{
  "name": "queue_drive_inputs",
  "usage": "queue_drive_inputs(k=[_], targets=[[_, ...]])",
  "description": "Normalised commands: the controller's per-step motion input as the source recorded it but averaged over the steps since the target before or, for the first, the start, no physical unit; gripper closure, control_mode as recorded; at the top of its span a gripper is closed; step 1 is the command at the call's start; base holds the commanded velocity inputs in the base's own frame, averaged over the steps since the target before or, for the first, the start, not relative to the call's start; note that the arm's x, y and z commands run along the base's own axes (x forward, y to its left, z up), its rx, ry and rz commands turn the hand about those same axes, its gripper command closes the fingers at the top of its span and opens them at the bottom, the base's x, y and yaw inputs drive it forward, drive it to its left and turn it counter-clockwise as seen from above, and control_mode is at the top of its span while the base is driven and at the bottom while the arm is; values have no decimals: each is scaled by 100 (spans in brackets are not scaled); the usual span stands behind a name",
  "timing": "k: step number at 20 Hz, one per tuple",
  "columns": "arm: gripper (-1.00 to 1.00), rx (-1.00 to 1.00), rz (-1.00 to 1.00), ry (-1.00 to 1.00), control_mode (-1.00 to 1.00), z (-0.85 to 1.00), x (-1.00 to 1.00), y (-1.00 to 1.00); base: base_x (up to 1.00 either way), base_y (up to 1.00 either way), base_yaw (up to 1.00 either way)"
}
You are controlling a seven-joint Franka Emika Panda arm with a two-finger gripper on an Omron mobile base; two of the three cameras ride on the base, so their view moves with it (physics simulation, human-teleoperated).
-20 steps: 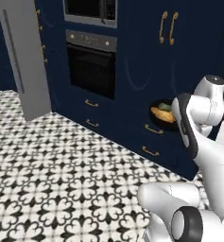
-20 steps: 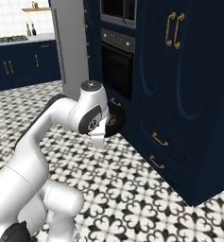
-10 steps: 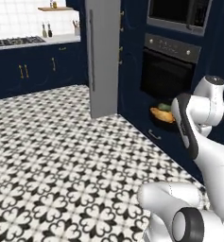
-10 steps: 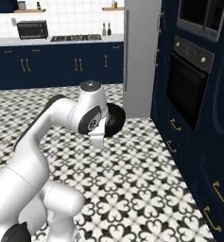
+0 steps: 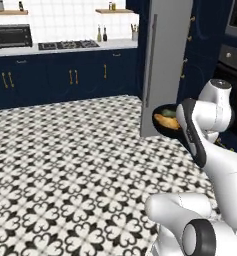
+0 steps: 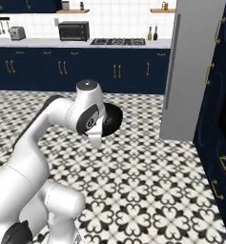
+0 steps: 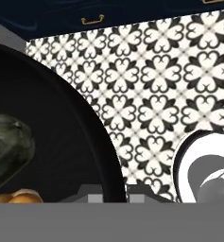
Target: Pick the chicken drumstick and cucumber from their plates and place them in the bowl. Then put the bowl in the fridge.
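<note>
The black bowl [image 7: 61,132] hangs above the tiled floor, and my gripper [image 7: 114,193] is shut on its rim. Inside it lie the dark green cucumber [image 7: 7,146] and the golden-brown chicken drumstick [image 7: 16,197]. From the left base view the bowl [image 5: 162,125] sits just left of my white wrist, with the drumstick [image 5: 166,120] showing in it. From the right base view the bowl [image 6: 113,119] peeks out behind the hand. The tall grey fridge [image 5: 165,65] stands shut right behind the bowl, and the fridge [image 6: 190,71] is to my right. The plates are out of view.
Navy cabinets with gold handles [image 5: 70,77] run along the far wall under a white counter [image 5: 65,47] with a stove and a microwave [image 5: 12,35]. A wall oven [image 5: 235,55] and more navy drawers [image 6: 219,162] stand right of the fridge. Patterned floor [image 5: 65,160] spreads to the left.
The whole picture has swung as the base turned: oven and cabinets slid off to the right, the fridge slid right too, and more of the far counter came into view. The bowl stays in my grip.
</note>
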Motion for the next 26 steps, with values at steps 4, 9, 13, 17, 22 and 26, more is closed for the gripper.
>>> queue_drive_inputs(k=[4, 9, 13, 17, 22, 26], targets=[[100, 0, 0, 0, 100, 0, 0, 0, 100, 17, 14], [100, 0, 0, 0, 100, 0, 0, 0, 100, 25, 10], [100, 0, 0, 0, 100, 0, 0, 0, 100, 34, 4], [100, 0, 0, 0, 100, 0, 0, 0, 100, 54, -2], [100, 0, 0, 0, 100, 0, 0, 0, 100, 87, -17], [100, 0, 0, 0, 100, 0, 0, 0, 100, 100, -17]])
